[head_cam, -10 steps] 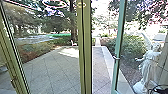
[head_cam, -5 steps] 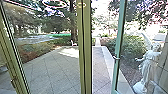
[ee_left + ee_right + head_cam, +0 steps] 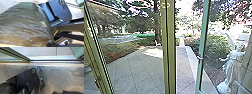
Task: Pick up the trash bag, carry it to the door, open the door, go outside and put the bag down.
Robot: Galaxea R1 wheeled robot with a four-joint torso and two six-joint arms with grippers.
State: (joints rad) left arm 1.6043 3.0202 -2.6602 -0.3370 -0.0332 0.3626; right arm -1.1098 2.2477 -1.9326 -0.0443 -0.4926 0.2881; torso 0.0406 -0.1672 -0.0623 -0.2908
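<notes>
So the left gripper (image 3: 50, 43) has its fingers pinched on the bunched-up neck of the trash bag (image 3: 23, 25), with the rest of it puffed out right beside them, and I honestly can't tell what the right gripper's up to. Ahead of those fingers there's the metal sill (image 3: 52, 60), and the door (image 3: 204, 42) is standing open. Farther out past them you've got paving (image 3: 139, 68), plus a pale statue (image 3: 233, 63) off to the right beside some bushes (image 3: 214, 46).
</notes>
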